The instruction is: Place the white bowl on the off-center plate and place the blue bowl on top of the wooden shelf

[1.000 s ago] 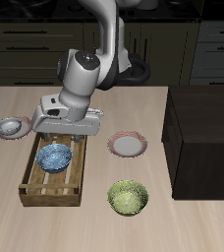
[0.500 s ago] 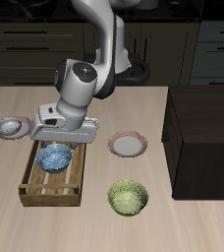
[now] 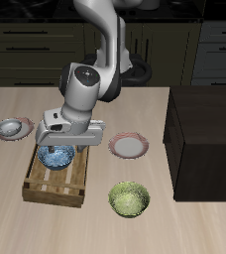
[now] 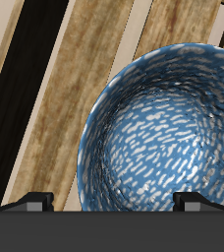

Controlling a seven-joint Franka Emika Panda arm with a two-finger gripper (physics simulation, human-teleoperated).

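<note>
The blue bowl (image 3: 55, 158) with white speckles sits inside a light slatted wooden crate (image 3: 56, 184). My gripper (image 3: 59, 149) hangs open directly over it, low enough to hide part of the bowl. In the wrist view the blue bowl (image 4: 163, 128) fills most of the frame, and both fingertips (image 4: 30, 201) show wide apart near its rim, holding nothing. The white bowl (image 3: 8, 127) rests on the off-center plate (image 3: 24, 123), a pink-rimmed plate beside the crate's far end. The wooden shelf (image 3: 204, 139) is a large dark block across the table with nothing on its flat top.
A second pink-rimmed plate (image 3: 131, 146) lies bare between the crate and the shelf. A yellow-green bowl (image 3: 129, 198) stands near the table's front edge. Dark cabinets run behind the table.
The arm has come down and toward the table's front, bringing the open gripper close over the blue bowl. The blue bowl has shifted slightly; the other bowls and the plates have not moved.
</note>
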